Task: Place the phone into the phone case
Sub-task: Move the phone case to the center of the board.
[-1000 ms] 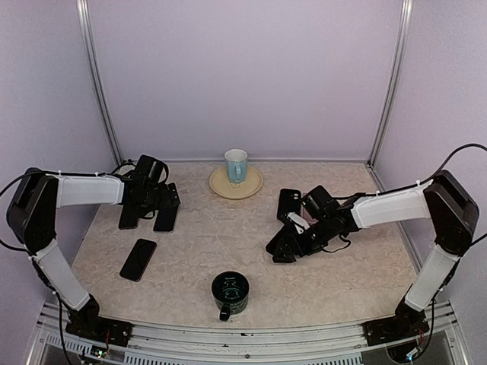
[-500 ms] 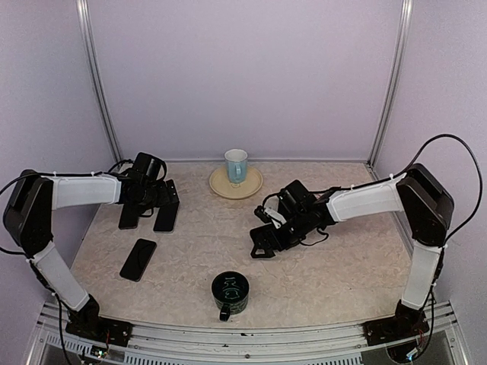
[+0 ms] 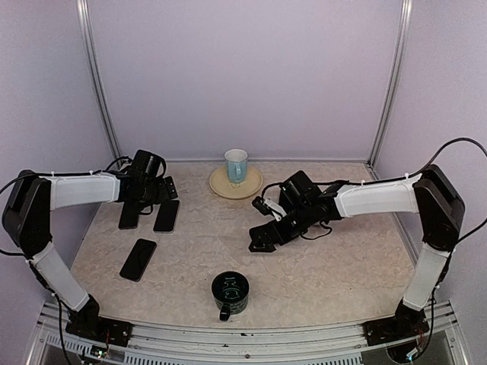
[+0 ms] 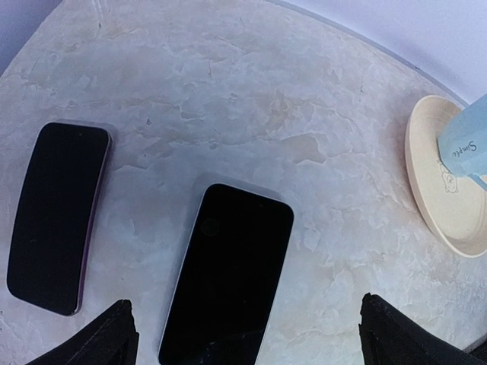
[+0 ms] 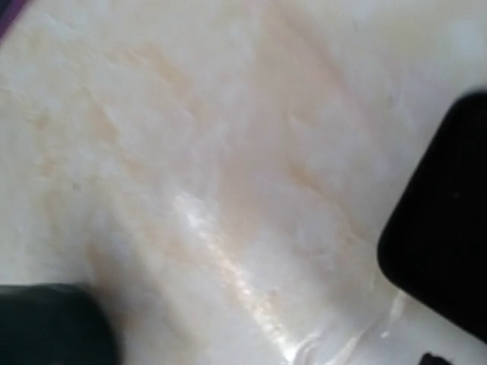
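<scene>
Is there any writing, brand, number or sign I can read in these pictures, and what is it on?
"Simple": on the side of the light blue mug, seen from the left wrist camera.
Small mark on the cream plate under that mug: too small to read.
Pale marking inside the dark mug: too small to read.
Nothing else legible.

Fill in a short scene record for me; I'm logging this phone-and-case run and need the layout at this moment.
middle phone: flat, screen up, below the left arm's jaws
outer phone: flat beside it, not touching
near phone: flat, alone, closer to the arm bases
cup: upright on the plate, far centre
mug: upright, near edge, centre
left jaws: open, holding nothing
right jaws: open, low over the table, holding nothing
</scene>
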You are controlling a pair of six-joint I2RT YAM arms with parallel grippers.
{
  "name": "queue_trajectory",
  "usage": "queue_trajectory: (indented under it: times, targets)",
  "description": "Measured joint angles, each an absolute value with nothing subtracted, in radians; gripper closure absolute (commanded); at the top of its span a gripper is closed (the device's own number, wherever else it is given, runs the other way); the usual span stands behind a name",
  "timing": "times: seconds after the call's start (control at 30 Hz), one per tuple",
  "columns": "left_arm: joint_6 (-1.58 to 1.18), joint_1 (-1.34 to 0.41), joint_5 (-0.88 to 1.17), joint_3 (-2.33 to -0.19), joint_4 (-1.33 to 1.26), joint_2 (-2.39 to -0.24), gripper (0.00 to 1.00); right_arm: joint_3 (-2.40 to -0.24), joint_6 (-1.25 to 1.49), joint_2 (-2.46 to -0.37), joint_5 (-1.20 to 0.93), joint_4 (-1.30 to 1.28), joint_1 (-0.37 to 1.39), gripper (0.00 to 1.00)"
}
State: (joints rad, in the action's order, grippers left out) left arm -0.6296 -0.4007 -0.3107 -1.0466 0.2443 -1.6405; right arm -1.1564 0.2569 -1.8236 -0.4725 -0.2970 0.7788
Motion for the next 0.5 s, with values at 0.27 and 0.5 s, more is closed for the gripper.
queue_trajectory:
  times: [0.27, 0.5]
  targets:
    - [-0.627, -0.4, -0.322, -1.073, 0.247, -1.639, 0.01, -1.097, 0.26, -1.702, -0.457, -0.287, 0.715, 0.0]
    - [-0.627, -0.4, -0.322, -1.073, 0.247, -1.639, 0.01, -1.063, 0.284, -1.702, -0.4, -0.282, 0.627, 0.0]
